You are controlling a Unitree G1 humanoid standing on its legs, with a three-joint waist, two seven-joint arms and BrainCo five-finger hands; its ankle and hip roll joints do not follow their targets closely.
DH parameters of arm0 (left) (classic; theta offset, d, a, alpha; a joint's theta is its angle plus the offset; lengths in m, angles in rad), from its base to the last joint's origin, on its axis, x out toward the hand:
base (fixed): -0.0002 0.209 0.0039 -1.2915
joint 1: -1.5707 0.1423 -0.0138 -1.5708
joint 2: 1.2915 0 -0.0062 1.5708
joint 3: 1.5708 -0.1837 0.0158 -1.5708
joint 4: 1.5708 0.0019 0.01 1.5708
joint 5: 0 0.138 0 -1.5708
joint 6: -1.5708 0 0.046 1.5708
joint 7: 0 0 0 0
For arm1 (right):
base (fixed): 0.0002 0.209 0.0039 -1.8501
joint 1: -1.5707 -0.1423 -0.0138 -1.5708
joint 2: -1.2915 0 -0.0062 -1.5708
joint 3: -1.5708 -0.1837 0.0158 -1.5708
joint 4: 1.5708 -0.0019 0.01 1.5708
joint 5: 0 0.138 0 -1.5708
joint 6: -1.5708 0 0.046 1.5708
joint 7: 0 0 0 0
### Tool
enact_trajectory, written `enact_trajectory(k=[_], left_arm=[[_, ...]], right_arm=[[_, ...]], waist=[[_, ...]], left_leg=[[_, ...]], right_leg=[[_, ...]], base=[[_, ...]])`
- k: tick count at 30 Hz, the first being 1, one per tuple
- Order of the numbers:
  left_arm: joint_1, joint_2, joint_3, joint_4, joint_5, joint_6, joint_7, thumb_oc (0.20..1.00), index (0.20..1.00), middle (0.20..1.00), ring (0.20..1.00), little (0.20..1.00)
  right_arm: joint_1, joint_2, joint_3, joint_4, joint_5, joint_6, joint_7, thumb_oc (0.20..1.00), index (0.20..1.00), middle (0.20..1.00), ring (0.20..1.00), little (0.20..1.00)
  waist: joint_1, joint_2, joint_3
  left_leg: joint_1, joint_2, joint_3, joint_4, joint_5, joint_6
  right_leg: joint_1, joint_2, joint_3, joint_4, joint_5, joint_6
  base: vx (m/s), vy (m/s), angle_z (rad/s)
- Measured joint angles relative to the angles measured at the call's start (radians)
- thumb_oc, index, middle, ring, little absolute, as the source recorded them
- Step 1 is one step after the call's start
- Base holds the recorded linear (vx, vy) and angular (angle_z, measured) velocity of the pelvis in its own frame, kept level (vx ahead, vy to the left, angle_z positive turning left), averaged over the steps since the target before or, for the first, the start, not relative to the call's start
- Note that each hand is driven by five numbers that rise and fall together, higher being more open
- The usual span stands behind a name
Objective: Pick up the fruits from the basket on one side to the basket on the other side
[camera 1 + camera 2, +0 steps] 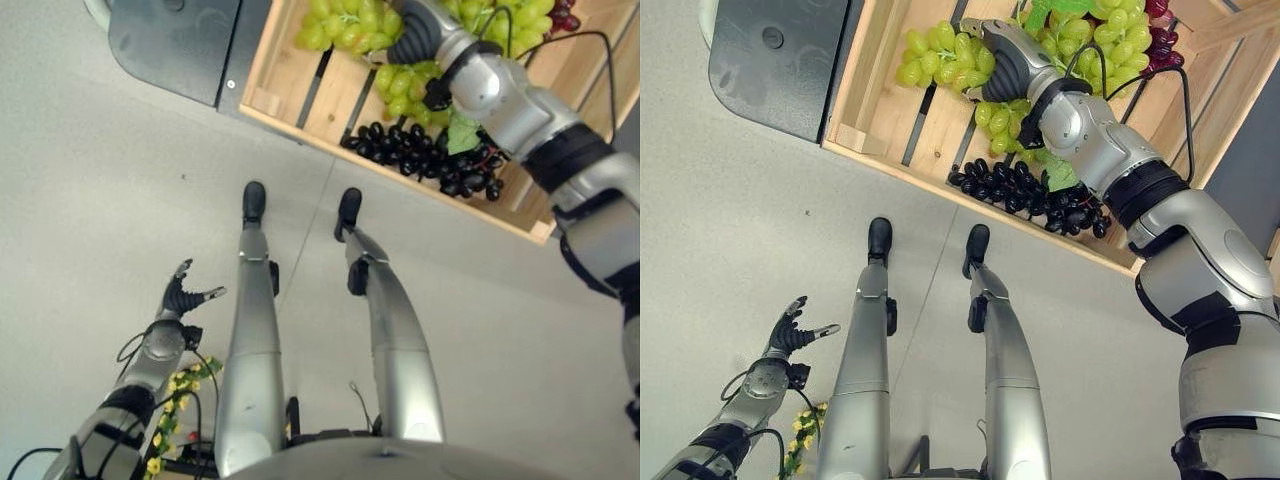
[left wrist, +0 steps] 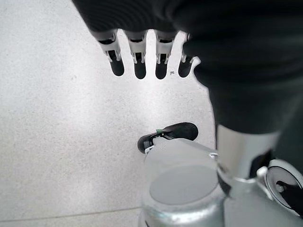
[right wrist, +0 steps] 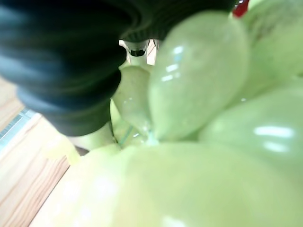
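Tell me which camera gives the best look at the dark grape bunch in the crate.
The right eye view: the dark grape bunch lies along the wooden crate's near edge, mostly unobstructed. In the left eye view the right arm covers part of it. The right wrist view has green grapes pressed close; the left wrist view faces the floor.

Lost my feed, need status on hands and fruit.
Right hand buried in green grapes in wooden crate, grip unclear. Left hand open, low over floor. Black grapes alongside.
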Motion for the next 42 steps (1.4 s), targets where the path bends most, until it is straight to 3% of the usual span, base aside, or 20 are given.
enact_trajectory(k=[18, 20, 23, 29, 33, 42], left_arm=[[0.013, 0.002, 0.010, -0.069, -0.019, 0.010, -0.001, 1.000, 1.000, 1.000, 1.000, 1.000], [0.020, 0.007, 0.010, -0.081, -0.022, 0.012, -0.002, 1.000, 1.000, 1.000, 1.000, 1.000], [0.054, 0.027, 0.016, -0.140, -0.026, 0.010, -0.016, 1.000, 1.000, 1.000, 1.000, 1.000], [0.049, 0.059, 0.011, -0.147, -0.024, 0.003, -0.053, 1.000, 1.000, 1.000, 1.000, 1.000], [0.023, 0.071, 0.003, -0.129, -0.016, 0.008, -0.081, 1.000, 1.000, 1.000, 1.000, 1.000], [0.027, 0.076, 0.009, -0.131, -0.006, 0.009, -0.104, 1.000, 1.000, 1.000, 1.000, 1.000]], right_arm=[[0.029, -0.008, -0.024, -0.034, 0.048, 0.028, 0.017, 0.200, 0.200, 0.200, 0.200, 0.200], [0.045, -0.018, -0.026, -0.052, 0.092, 0.033, 0.027, 0.200, 0.200, 0.200, 0.200, 0.200], [0.090, -0.073, 0.010, -0.156, 0.262, 0.047, 0.131, 0.200, 0.200, 0.200, 0.200, 0.200], [0.195, -0.138, 0.059, -0.253, 0.563, 0.051, 0.281, 0.200, 0.200, 0.200, 0.200, 0.200], [0.220, -0.221, 0.122, -0.316, 0.676, 0.077, 0.357, 0.200, 0.200, 0.200, 0.200, 0.200], [0.374, -0.324, 0.076, -0.498, 0.880, 0.107, 0.451, 0.200, 0.200, 0.200, 0.200, 0.200]], waist=[[0.001, 0.001, 0.002], [0.001, 0.002, 0.003], [0.007, 0.005, 0.005], [0.053, 0.014, 0.011], [0.077, 0.027, 0.021], [0.088, 0.029, 0.022]], left_leg=[[0.011, 0.002, -0.003, -0.016, 0.016, 0.001], [0.016, 0.001, -0.004, -0.012, 0.019, 0.002], [0.033, 0.002, -0.007, -0.014, 0.019, -0.001], [0.081, 0.001, -0.005, -0.034, 0.026, 0.002], [0.159, -0.001, -0.006, -0.062, 0.031, 0.003], [0.269, -0.004, -0.025, -0.143, 0.054, 0.005]], right_leg=[[0.012, -0.004, -0.015, 0.004, -0.008, -0.002], [0.017, -0.006, -0.017, 0.016, -0.016, -0.005], [0.036, -0.009, -0.024, 0.028, -0.037, -0.002], [0.081, -0.013, -0.030, 0.037, -0.053, -0.011], [0.163, -0.018, -0.038, 0.019, -0.060, -0.003], [0.270, -0.024, -0.062, -0.020, -0.067, 0.001]], base=[[0.00, -0.001, 0.02], [-0.01, -0.012, 0.09], [0.02, -0.020, 0.12], [-0.04, 0.010, 0.11], [-0.04, 0.001, 0.10], [-0.01, -0.018, 0.09]])
